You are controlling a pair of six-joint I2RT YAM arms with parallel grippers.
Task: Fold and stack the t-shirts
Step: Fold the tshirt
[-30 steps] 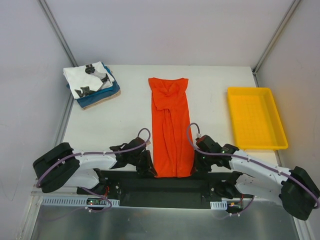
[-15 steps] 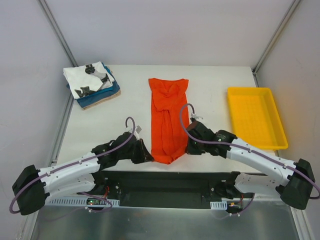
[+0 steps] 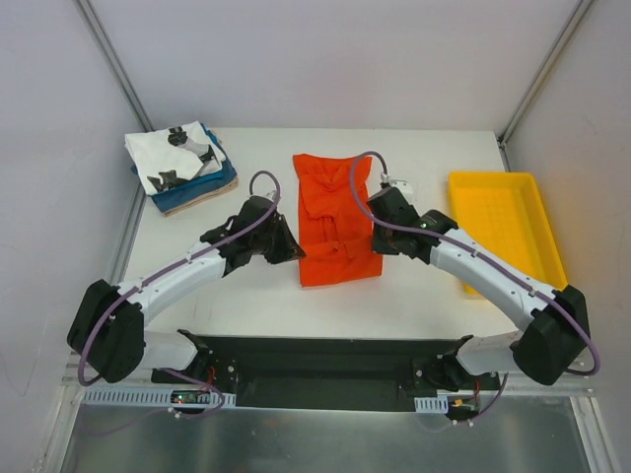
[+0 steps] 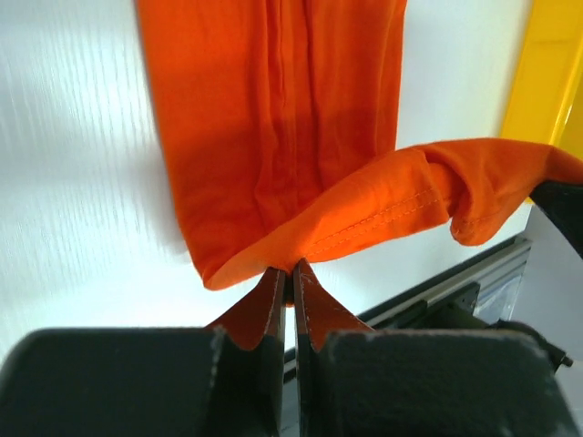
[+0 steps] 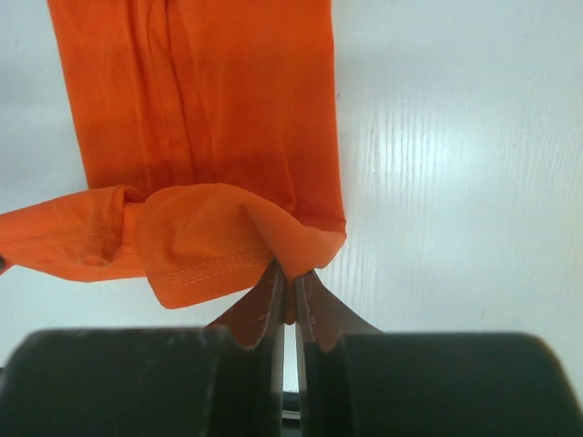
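orange-red tee (image 3: 335, 236) at table centre, light, limp and sagging: you hold its hem corners, left gripper (image 4: 290, 273) at its 9 o'clock, right gripper (image 5: 290, 280) at 3 o'clock, both pinched tight on the cloth.

bright even light, streaky glare on the white table (image 5: 455, 182), soft shadows.

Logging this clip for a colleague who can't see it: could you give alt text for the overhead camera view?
The left gripper and right gripper are shut on the hem corners of an orange-red t-shirt, the hem doubled back over the shirt on a white table. Folded t-shirts are stacked at the far left corner; a yellow tray lies at right.
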